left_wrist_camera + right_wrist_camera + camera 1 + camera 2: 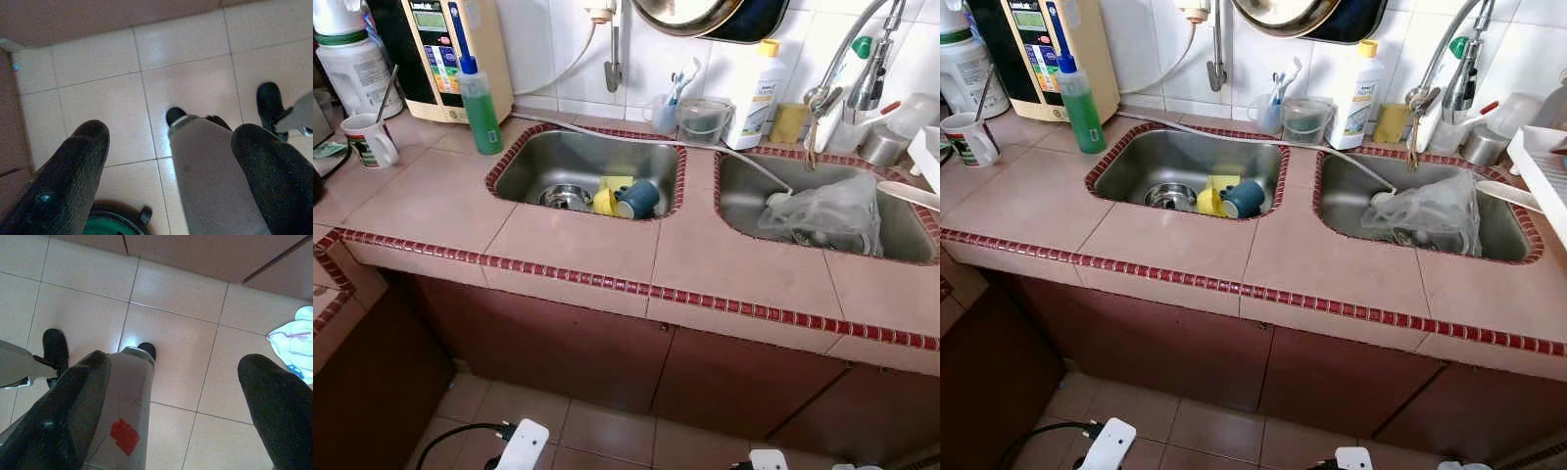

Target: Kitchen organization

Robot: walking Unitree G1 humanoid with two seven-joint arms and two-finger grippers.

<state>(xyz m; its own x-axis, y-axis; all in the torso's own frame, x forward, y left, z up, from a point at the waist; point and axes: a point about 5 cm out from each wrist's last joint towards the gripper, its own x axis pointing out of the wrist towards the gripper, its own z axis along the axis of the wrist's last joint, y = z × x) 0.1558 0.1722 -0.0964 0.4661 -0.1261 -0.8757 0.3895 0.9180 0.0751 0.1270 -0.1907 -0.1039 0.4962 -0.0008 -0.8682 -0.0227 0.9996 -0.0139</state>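
The robot stands square to the tiled worktop (558, 245), and as far as can be judged nothing is tidied yet. Both arms hang idle by its legs: the left gripper (168, 166) points down at the floor tiles (98, 93) with its jaws apart and nothing between them, and the right gripper (171, 406) does the same on the other side, also spread and holding nothing.

The work looks to be all ahead. In the left sink (578, 157) lie a blue cup (638, 199), a yellow cup (605, 203) touching it, and a steel bowl (566, 197) just beside them. The blue cup lies on its side, long axis roughly level along the basin floor, its mouth turned toward the yellow cup on the robot's left. The right sink (744, 196) holds a crumpled clear plastic bag (827, 213), with dishes seemingly under it, though that is hard to tell.

On the worktop a green soap bottle (481, 106) stands upright near the left sink's far corner, and a white mug (367, 140) with a spoon sits well to the left.
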